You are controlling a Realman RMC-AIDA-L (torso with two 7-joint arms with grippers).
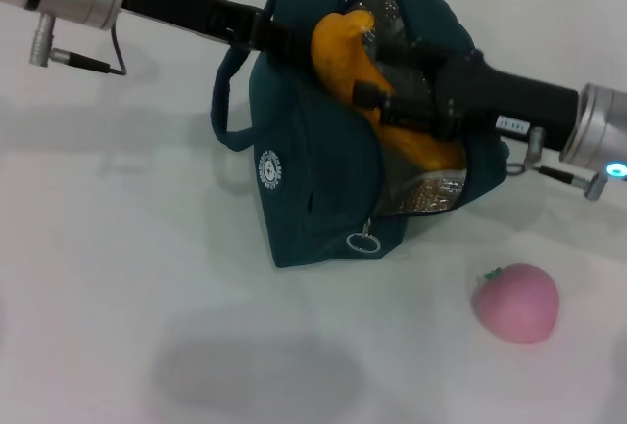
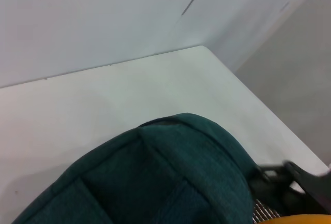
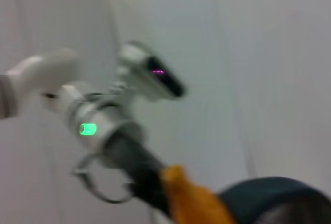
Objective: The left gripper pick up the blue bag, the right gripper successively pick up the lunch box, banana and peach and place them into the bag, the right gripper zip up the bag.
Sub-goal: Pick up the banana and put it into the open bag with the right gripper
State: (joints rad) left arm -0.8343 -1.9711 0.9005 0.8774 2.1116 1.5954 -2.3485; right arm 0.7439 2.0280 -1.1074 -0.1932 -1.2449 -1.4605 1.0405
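The blue bag (image 1: 313, 179) stands open on the white table, foil lining (image 1: 431, 192) showing. My left gripper (image 1: 279, 37) comes in from the upper left and is shut on the bag's top edge by the handles, holding it open. My right gripper (image 1: 372, 96) reaches in from the right and is open at the banana (image 1: 343, 47), which sits half inside the opening. The peach (image 1: 516, 302) lies on the table at the front right. The lunch box is hidden. The left wrist view shows the bag's top (image 2: 170, 177). The right wrist view shows the banana (image 3: 191, 200).
The bag's ring zip pull (image 1: 363, 242) hangs at its front. The table's far corner (image 2: 204, 48) shows in the left wrist view. My left arm's cuff with its green light (image 3: 88, 129) appears in the right wrist view.
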